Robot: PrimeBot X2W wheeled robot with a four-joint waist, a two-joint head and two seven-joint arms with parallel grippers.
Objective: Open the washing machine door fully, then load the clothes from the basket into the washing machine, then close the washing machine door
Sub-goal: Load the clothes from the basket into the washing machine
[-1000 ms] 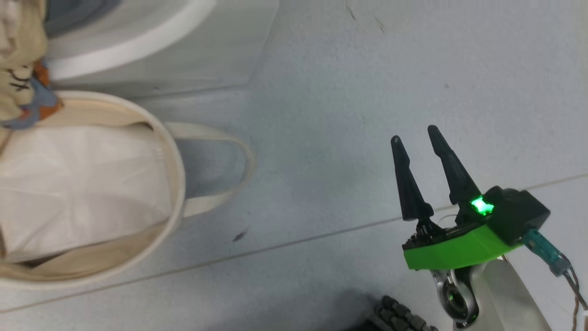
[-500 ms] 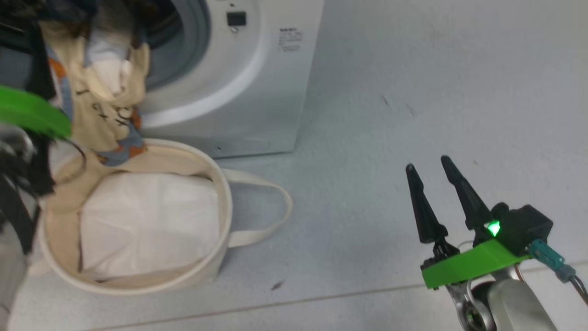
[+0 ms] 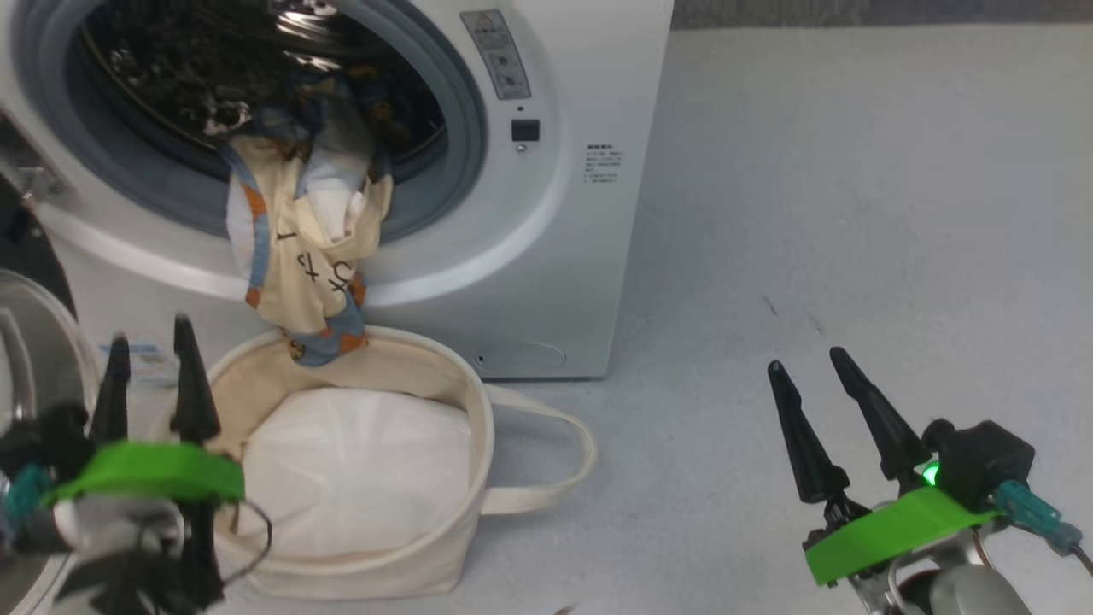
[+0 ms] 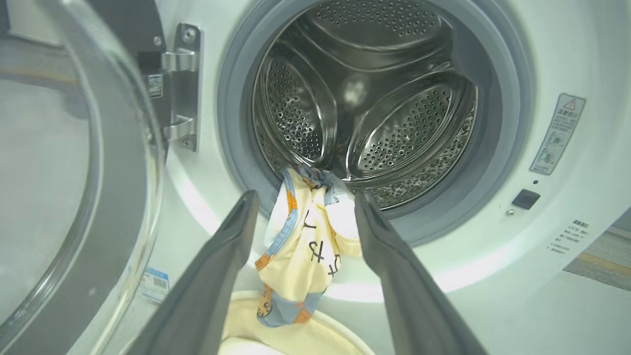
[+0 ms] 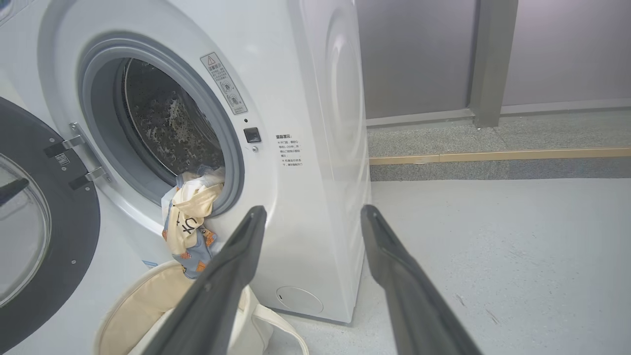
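- Head camera: I look down on the washing machine (image 3: pixel 546 256) at eleven o'clock.
- Left wrist: close, straight into its drum (image 4: pixel 365 98).
- Right wrist: farther back, oblique; all share the clothes (image 3: pixel 299 248).

A plain indoor laundry spot; washing machine (image 5: pixel 320 148) on speckled grey floor (image 5: pixel 493 236); grey wall panels (image 5: pixel 419 49) behind.

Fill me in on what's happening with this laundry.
A two-armed robot is loading the washing machine, whose door stands open. The clothes hang half out of the drum mouth, their lower end dangling over the basket, where a white liner pad lies. Both hands are open and empty: the left hand by the basket, the right hand off to the side.
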